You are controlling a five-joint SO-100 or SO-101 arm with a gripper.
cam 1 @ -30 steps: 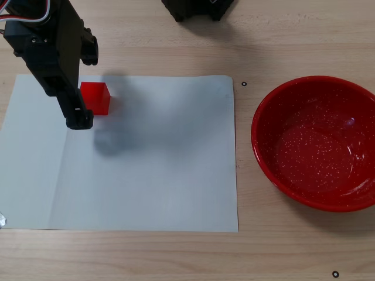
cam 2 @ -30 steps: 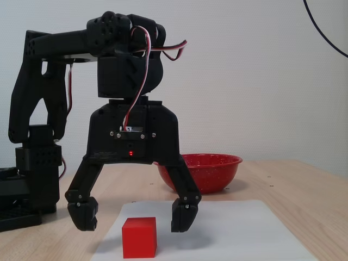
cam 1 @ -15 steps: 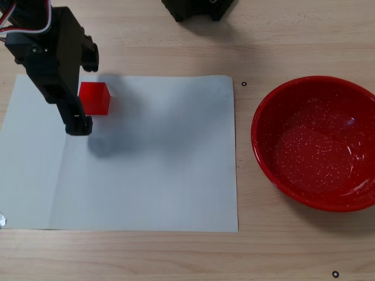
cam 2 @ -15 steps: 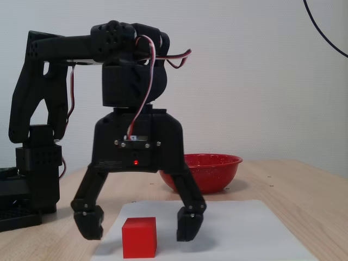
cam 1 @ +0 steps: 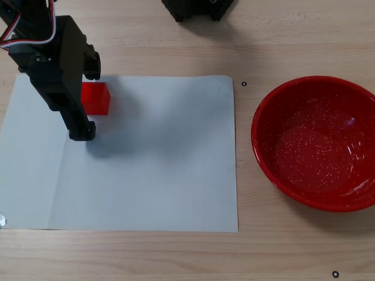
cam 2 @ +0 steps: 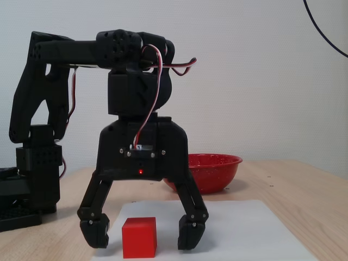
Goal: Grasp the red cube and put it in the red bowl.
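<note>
Red stands out twice on this pale wooden table [cam 1: 176, 252]: the cube [cam 1: 96, 98] and the bowl [cam 1: 316, 143]. The cube sits on a white sheet of paper [cam 1: 152, 170], near the sheet's upper left corner as a fixed view from above shows it. The bowl rests on bare wood to the right of the paper, well apart from the cube, its inside glossy and flecked with fine white speckles.

From table level, in a fixed view, the black arm [cam 2: 60, 51] reaches over and points its gripper [cam 2: 142, 234] straight down. The jaws are spread wide, one finger [cam 2: 95, 231] on each side of the cube [cam 2: 139, 237], with a clear gap between each fingertip and the cube's faces. The fingertips hang low, about level with the cube's sides, just above the paper [cam 2: 239, 228]. Nothing is pinched.

From above, the gripper [cam 1: 88, 96] body covers the cube's left part, and one finger ends just below and left of it. Red, white and black wires [cam 2: 155, 81] loop from the arm's upper joint. Behind the gripper, in the low view, the bowl [cam 2: 215, 171] shows past the far edge of the paper.
</note>
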